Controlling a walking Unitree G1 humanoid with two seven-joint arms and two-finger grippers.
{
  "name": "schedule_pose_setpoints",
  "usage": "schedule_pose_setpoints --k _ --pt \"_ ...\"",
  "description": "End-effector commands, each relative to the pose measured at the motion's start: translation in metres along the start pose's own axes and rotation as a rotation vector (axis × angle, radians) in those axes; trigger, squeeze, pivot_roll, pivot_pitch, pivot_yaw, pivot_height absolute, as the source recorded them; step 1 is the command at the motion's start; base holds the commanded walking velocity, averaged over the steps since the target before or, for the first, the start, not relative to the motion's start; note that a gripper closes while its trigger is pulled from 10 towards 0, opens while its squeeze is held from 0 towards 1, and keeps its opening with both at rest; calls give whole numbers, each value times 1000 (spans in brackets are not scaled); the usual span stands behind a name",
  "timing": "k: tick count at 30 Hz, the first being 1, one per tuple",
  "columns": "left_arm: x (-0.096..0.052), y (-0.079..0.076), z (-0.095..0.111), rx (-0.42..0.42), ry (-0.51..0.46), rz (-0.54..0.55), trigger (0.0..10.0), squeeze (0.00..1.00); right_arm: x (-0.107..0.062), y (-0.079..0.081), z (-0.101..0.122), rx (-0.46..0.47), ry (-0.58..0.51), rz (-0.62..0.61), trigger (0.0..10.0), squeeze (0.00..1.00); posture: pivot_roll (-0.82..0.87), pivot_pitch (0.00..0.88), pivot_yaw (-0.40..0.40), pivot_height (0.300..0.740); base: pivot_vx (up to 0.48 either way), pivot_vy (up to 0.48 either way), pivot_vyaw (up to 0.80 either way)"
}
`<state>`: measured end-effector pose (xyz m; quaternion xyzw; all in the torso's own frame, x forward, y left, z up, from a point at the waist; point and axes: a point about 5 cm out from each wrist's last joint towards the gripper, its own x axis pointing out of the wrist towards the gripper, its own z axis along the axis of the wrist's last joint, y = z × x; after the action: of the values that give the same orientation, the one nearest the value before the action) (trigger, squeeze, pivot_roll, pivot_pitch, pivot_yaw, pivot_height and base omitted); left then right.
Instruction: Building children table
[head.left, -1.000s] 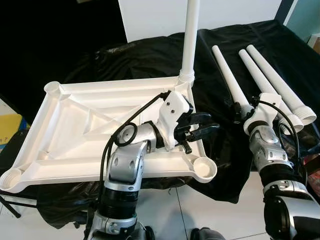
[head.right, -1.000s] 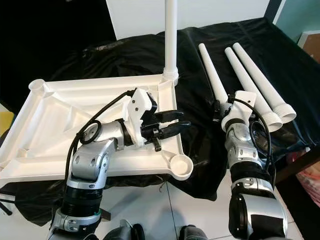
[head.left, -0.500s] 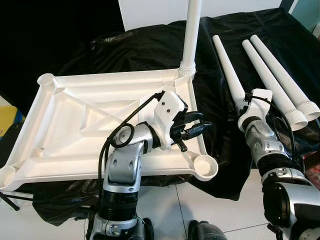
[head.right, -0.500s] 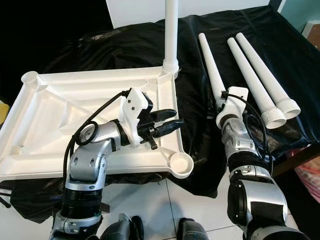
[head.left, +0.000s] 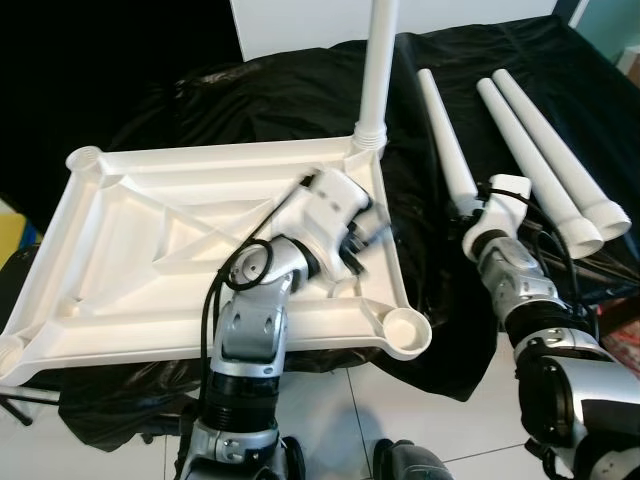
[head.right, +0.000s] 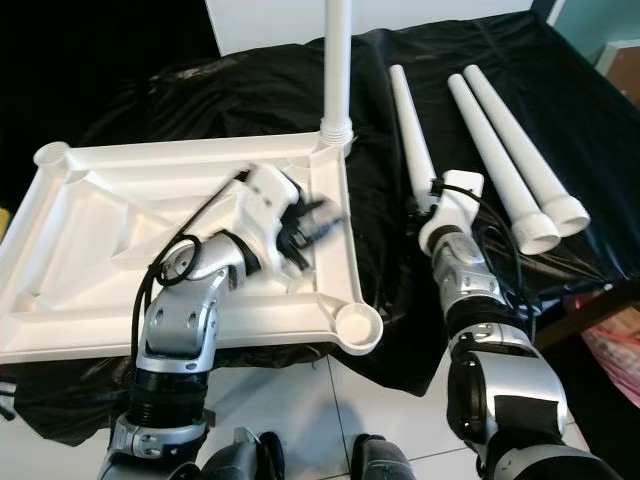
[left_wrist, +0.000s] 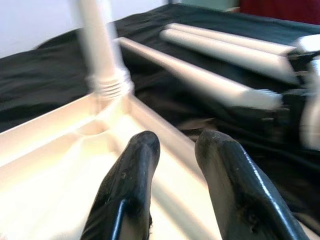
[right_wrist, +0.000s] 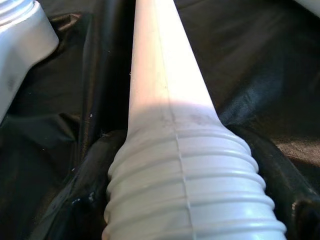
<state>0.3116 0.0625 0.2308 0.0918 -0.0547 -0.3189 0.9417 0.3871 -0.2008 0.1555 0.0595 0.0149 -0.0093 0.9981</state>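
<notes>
White tabletop under blurred left claw (head.left: 362, 232) (grip unclear)

Black cloth (head.left: 300, 110) carries tabletop (head.left: 130, 260), legs (head.left: 540, 140).

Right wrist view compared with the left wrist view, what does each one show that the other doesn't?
Right wrist view: a close look at the ridged screw thread of the loose leg, with the right gripper closed around it.
Left wrist view: the left gripper, fingers apart and holding nothing, above the upturned white tabletop; the upright leg in its corner socket; two further legs.
Both: the held leg and the black cloth.
</notes>
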Motion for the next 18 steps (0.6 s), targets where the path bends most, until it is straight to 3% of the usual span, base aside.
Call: schedule_pose_setpoints --k 1,6,15,18 --pt "6 3 6 -3 -21 43 10000 0 -2 7 1 -24 -42 23 10000 0 -4 141 -4 740 0 0 0" --pt "6 15 9 -12 -30 100 10000 0 -3 17 12 -32 -108 30 10000 0 -11 132 -18 740 0 0 0" --pt "6 34 8 -42 -50 218 10000 0 -14 33 41 -54 -353 5 10000 0 -8 125 -25 740 0 0 0" --pt "9 39 10 -56 -50 219 10000 0 -18 40 47 -16 -415 64 10000 0 -5 110 -8 740 0 0 0"
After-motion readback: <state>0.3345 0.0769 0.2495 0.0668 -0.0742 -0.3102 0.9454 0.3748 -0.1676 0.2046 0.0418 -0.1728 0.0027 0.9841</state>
